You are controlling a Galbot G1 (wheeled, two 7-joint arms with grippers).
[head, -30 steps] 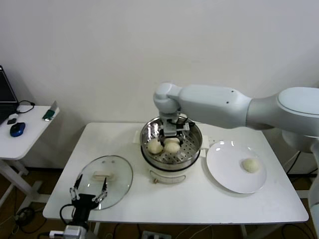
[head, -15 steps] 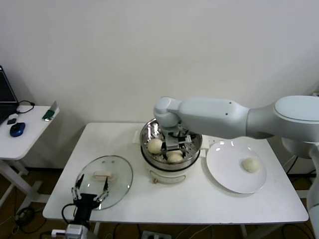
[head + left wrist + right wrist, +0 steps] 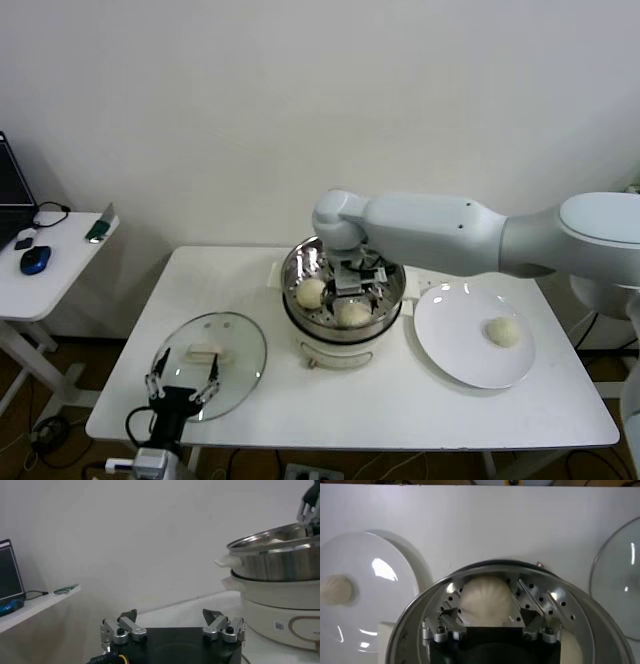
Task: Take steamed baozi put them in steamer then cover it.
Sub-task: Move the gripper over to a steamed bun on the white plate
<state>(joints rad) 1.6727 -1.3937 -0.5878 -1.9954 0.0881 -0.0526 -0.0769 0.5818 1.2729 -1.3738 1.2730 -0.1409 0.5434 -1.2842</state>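
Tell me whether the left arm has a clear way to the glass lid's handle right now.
Probably yes. The left gripper hangs open at the near edge of the cover, whose white handle lies bare just ahead, with nothing between. The right gripper is away, over the steamer.

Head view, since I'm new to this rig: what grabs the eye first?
The right pincer hangs open inside the steamer at mid-table, above the steamed baozi there. One more bun waits on the white plate to its right. The cover lies on the table's left, the left pincer open at its near edge.
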